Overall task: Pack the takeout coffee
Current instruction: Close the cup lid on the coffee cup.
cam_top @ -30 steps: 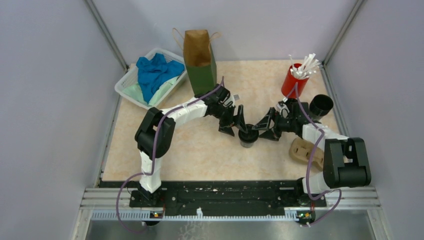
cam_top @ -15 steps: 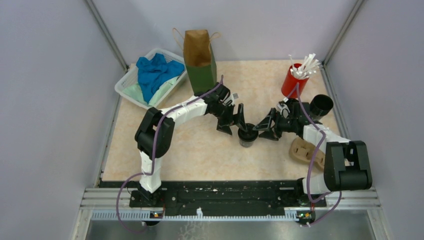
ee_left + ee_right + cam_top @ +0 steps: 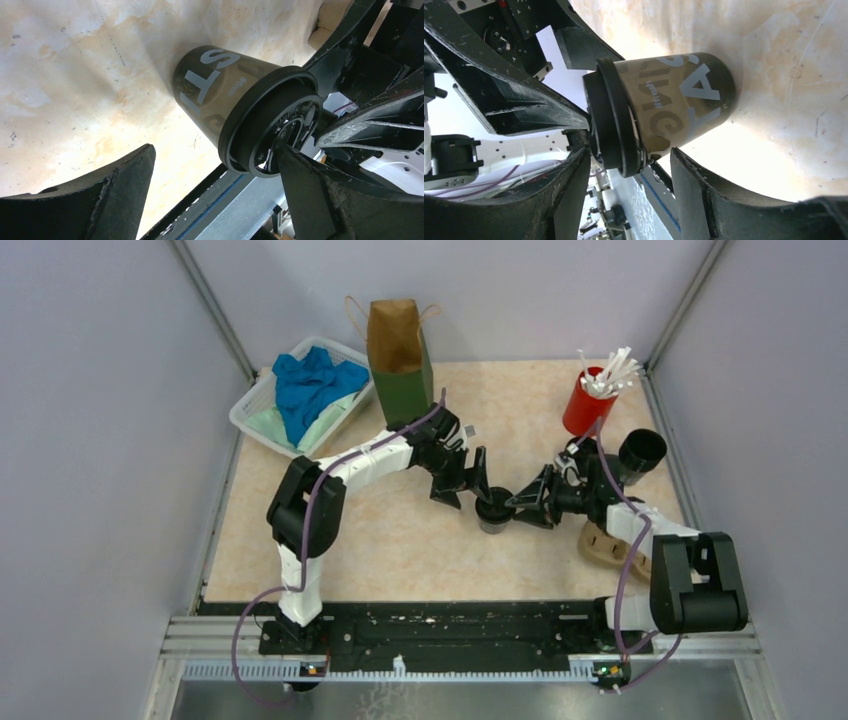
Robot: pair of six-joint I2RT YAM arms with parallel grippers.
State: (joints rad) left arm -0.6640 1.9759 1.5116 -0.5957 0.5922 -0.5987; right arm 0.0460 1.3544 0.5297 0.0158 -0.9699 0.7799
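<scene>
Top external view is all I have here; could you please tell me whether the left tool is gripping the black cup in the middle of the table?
Observer: No. In the left wrist view the left tool stands wide open, with one finger well clear of the cup.
Operator: Thank you. And the right tool?
Observer: The right tool has its fingers on either side of the cup's lidded end. A sliver of table shows between one of them and the cup wall.
Operator: Is the lid on properly?
Observer: The lid sits askew, with a gap at the rim on one side.
</scene>
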